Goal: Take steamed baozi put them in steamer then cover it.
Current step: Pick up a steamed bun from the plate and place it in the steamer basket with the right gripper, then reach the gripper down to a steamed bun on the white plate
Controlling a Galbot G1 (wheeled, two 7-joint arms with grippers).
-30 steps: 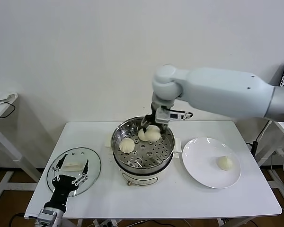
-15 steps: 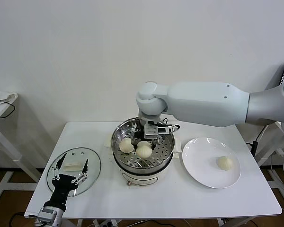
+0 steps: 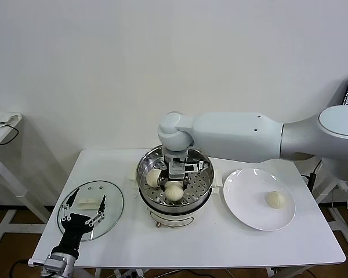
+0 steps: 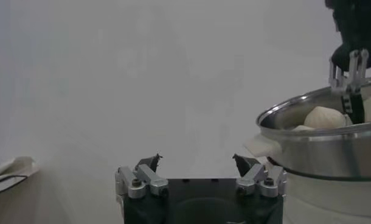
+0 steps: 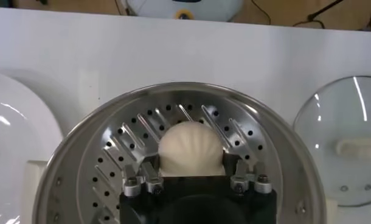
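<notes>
While right hand point(image 3: 174, 180) grips baozi point(image 3: 173, 190) inside steamer point(image 3: 204, 184), plate point(image 3: 249, 200) holds one bun point(image 3: 275, 199); left hand point(image 3: 81, 211) open.

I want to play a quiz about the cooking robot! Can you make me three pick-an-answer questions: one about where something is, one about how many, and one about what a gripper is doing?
1. Where is the lid?
A) flat on the table, left of the steamer
B) on top of the steamer
C) held up in the air

2. How many buns are on the plate?
A) none
B) one
C) three

3. What is the right gripper doing?
A) hanging open over the plate
B) holding the lid
C) shut on a bun inside the steamer

Answers:
1 A: the lid lies on the table beside the steamer.
2 B: only the plate bun is there.
3 C: its fingers squeeze the held bun over the holey tray.
</notes>
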